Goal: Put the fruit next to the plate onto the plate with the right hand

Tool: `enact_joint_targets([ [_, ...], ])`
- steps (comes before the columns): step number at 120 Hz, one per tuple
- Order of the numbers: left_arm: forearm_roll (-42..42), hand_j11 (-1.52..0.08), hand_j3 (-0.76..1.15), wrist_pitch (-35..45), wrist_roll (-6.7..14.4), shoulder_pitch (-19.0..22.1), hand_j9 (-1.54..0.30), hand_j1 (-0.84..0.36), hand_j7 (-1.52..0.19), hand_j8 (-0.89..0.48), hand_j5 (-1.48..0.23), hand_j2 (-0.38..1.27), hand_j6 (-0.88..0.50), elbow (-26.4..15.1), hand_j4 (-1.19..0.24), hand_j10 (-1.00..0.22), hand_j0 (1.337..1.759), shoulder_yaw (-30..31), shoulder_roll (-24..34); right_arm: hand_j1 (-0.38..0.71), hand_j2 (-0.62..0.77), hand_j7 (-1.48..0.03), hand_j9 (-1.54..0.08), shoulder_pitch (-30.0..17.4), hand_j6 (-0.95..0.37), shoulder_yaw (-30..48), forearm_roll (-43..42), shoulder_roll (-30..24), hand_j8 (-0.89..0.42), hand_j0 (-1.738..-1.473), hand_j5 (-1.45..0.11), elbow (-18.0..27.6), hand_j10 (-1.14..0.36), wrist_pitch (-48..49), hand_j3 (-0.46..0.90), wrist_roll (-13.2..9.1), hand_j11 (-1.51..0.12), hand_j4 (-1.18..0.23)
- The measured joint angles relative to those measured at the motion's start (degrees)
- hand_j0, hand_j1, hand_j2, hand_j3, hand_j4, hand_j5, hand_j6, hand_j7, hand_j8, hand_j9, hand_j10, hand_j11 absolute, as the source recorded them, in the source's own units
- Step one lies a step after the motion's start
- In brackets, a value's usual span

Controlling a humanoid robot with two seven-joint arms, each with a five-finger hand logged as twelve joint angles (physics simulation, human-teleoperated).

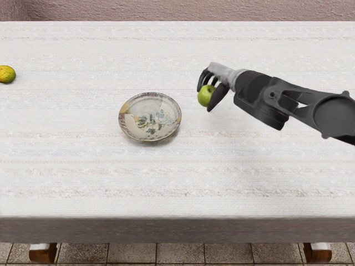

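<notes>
Grasping is underway: the right hand (pixel 215 83) is curling its fingers around the green apple (pixel 205 96), just right of the plate (pixel 173 108). Next move is likely lifting and carrying it plateward.

1. The plate (pixel 126 124) sits roughly mid-table (pixel 177 172).
2. The apple (pixel 205 96) is just right of the plate, wrapped in the right hand (pixel 216 83), whose arm reaches in from the right.
3. Another fruit (pixel 6 73) lies way off at the left edge, further back.
</notes>
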Motion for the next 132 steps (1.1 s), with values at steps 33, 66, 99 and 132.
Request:
enact_joint_targets([
  [33, 0.0, -0.32, 0.00, 0.0, 0.0, 0.0, -0.32, 0.06, -0.32, -0.24, -0.32, 0.05, -0.25, 0.0, -0.24, -0.24, 1.658, 0.0, 0.0, 0.27, 0.33, -1.09, -1.17, 0.7, -0.38, 5.2, 0.3, 7.0, -0.38, -1.651, -1.17, -0.8, -0.73, 3.3, 0.00, 0.0, -1.16, -0.71],
  [66, 0.0, -0.32, 0.00, 0.0, 0.0, 0.0, -0.32, 0.06, -0.32, -0.24, -0.32, 0.05, -0.24, 0.0, -0.24, -0.24, 1.658, 0.0, 0.0, 0.32, 0.42, -1.09, -1.16, 4.1, -0.36, 0.5, -0.4, 18.0, -0.34, -1.652, -1.19, -11.7, -0.71, 4.0, 0.00, 0.0, -1.16, -0.66],
  [99, 0.0, -0.32, 0.00, 0.0, 0.0, 0.0, -0.32, 0.06, -0.32, -0.24, -0.32, 0.05, -0.24, 0.0, -0.24, -0.24, 1.658, 0.0, 0.0, 0.27, 0.33, -1.08, -1.15, 6.0, -0.39, -3.8, -0.6, 20.0, -0.38, -1.652, -1.17, -20.2, -0.74, 3.9, 0.00, 1.7, -1.15, -0.71],
  [132, 0.0, -0.32, 0.00, 0.0, 0.0, 0.0, -0.32, 0.06, -0.32, -0.24, -0.32, 0.05, -0.24, 0.0, -0.24, -0.24, 1.658, 0.0, 0.0, 0.22, 0.27, -1.07, -1.12, 7.0, -0.44, -4.2, -0.8, 20.1, -0.43, -1.651, -1.12, -20.9, -0.79, 4.0, 0.00, 2.5, -1.11, -0.77],
])
